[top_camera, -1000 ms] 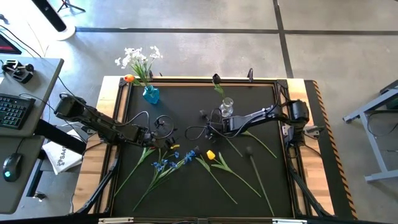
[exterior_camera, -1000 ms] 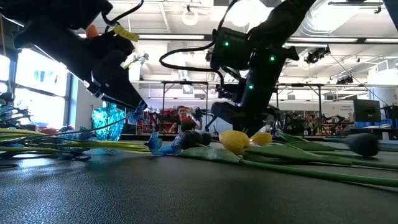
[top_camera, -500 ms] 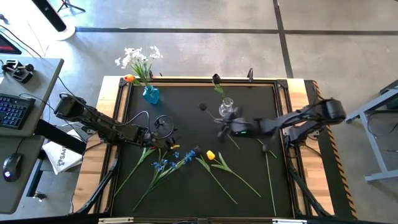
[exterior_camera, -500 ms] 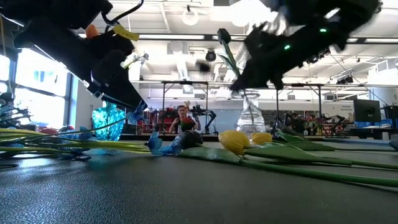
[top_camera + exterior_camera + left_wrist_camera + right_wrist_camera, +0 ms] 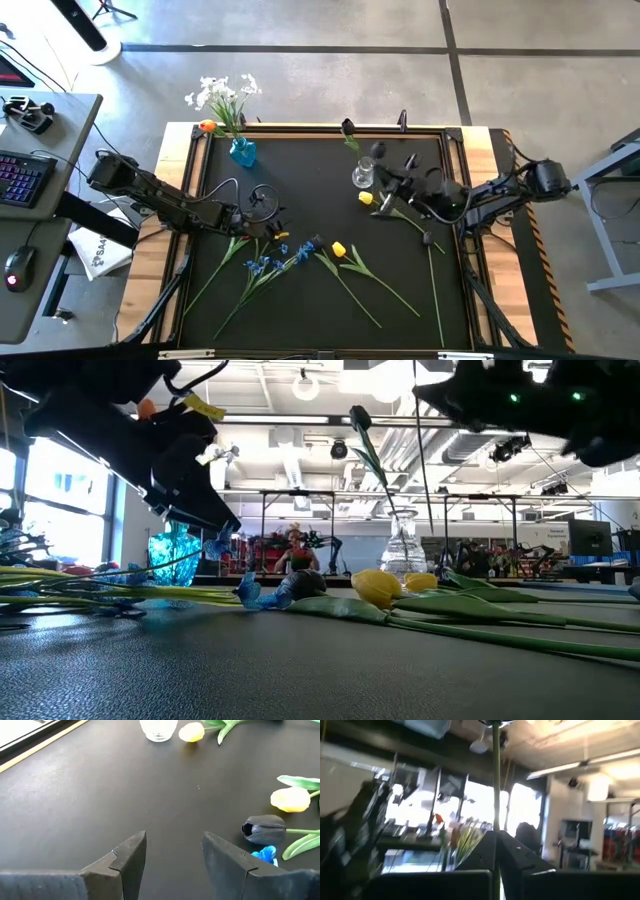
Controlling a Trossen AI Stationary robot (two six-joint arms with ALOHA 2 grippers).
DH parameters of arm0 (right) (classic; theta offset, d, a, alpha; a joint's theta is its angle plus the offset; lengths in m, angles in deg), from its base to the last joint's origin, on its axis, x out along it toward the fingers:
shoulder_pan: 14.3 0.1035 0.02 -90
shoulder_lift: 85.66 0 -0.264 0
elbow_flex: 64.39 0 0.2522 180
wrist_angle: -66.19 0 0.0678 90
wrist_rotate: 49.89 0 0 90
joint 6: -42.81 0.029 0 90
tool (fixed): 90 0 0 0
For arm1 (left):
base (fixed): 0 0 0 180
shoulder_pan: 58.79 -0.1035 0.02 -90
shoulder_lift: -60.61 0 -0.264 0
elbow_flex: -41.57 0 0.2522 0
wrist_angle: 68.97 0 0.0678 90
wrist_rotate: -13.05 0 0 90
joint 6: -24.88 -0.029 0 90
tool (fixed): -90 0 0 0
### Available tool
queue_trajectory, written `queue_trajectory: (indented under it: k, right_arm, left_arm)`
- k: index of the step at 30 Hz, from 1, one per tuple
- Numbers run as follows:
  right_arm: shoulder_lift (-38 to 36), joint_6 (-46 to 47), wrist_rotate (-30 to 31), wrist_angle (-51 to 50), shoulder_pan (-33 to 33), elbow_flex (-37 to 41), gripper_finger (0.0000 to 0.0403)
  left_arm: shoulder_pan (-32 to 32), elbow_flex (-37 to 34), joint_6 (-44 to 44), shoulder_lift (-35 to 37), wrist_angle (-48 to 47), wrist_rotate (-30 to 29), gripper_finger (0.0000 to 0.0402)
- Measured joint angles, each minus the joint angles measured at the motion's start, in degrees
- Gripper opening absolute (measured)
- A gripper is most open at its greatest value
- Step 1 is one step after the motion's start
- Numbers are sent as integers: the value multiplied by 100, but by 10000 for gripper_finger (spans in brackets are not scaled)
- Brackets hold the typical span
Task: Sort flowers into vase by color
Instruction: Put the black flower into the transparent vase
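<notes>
Black matting covers the table (image 5: 300, 320), and nearest its front edge the loose flowers lie flat: blue sprays (image 5: 272, 263) with their stems fanned toward the left corner, a yellow tulip (image 5: 339, 249) just beside them, a dark tulip (image 5: 263, 827) touching the blue petals, and one long stem (image 5: 436, 295) lying alone toward the right side. A little farther in, the left gripper (image 5: 174, 836) hangs low over the mat by the blue sprays, its fingers spread with nothing between them. Across from it the right gripper (image 5: 496, 851) is raised off the table, clenched on a thin green stem (image 5: 496, 780) that rises straight from between its fingers (the bloom at its tip runs out of the wrist view, so its colour cannot be told). Below that arm a second yellow tulip (image 5: 366, 198) rests on the mat just beside the clear vase (image 5: 363, 173), which holds another dark tulip (image 5: 348, 128) leaning toward the far edge. At the far left corner stands the blue vase (image 5: 243, 152), filled with white sprays (image 5: 222, 92) and an orange tulip (image 5: 207, 126). Beyond the table, in the workshop, a person (image 5: 293, 550) shows small in the low view.
</notes>
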Motion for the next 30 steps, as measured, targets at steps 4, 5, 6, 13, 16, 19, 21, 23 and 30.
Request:
queue_trajectory:
  k: [4, 5, 6, 13, 16, 19, 21, 23, 30]
  right_arm:
    - [5, -287, -398, -7, -377, -372, 1]
    - [1, -291, -420, 7, -470, -460, 1]
    - [0, -288, -431, 4, -578, -536, 1]
    - [8, 64, -473, -111, -1256, -739, 1]
    - [100, 559, -767, -239, -1500, -739, 0]
    - [310, 837, -946, -334, -1632, -739, 0]
    - [453, 900, -950, -327, -1662, -739, 0]
    - [579, 911, -951, -323, -1683, -739, 0]
    - [827, 1062, -857, -402, -1680, -737, 0]
  left_arm:
    - [-6, -2, -49, -2, 66, 2, 179]
    - [-7, -2, -48, -2, 66, 0, 179]
    - [-7, -2, -50, -2, 71, 5, 179]
    - [-7, -2, -66, -2, 67, 19, 179]
    - [-7, -2, -66, -2, 67, 21, 179]
    - [-7, -2, -66, -2, 64, 23, 179]
    - [-7, -2, -66, -2, 65, 23, 179]
    - [-7, -2, -66, -2, 63, 23, 179]
    - [-7, -2, -63, -2, 62, 26, 179]
